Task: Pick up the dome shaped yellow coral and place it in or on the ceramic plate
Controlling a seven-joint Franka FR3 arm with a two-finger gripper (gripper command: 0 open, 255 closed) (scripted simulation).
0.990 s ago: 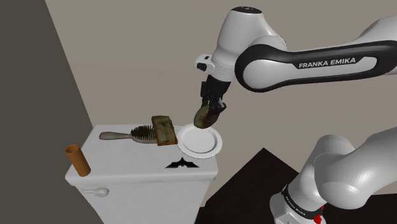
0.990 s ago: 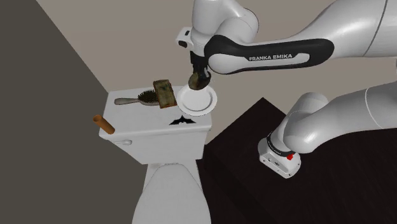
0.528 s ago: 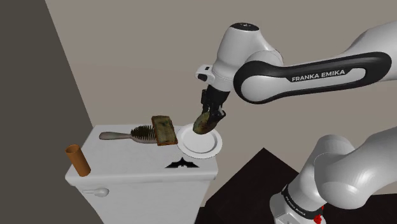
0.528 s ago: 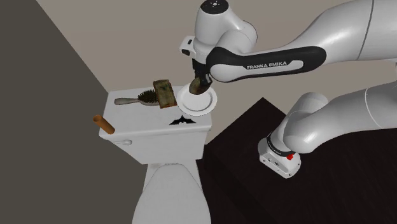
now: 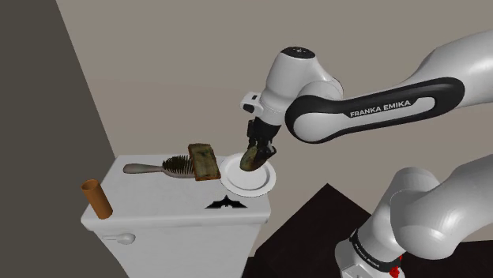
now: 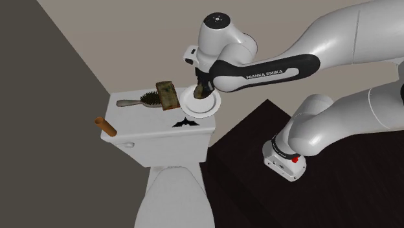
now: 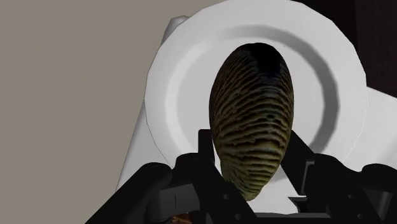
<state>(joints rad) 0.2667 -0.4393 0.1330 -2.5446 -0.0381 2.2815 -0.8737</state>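
Coral [image 7: 251, 118], oval and domed, with yellowish and dark brown stripes, is clasped between the two black fingers of your gripper [image 5: 257, 148]. The fingers hold it on both sides. In the wrist view you see the coral in front of the white plate [image 7: 165, 95], with its free end over the plate's inner well. In the shoulder view the coral hangs tilted over the far part of the plate, very close to it. You cannot tell from these views if it touches the plate or not. The plate lies on the white lid of the toilet tank [image 5: 150, 193], near the lid's end at the shoulder view's right. Just beside the plate stands a brown block [image 5: 203, 161], and a hairbrush [image 5: 170, 167] lies against the block's other side. A small black bat-shaped figure [image 5: 225, 203] lies at the lid's front edge, near the plate. A brown tube [image 5: 96, 198] stands at the lid's opposite end, well apart from the plate.
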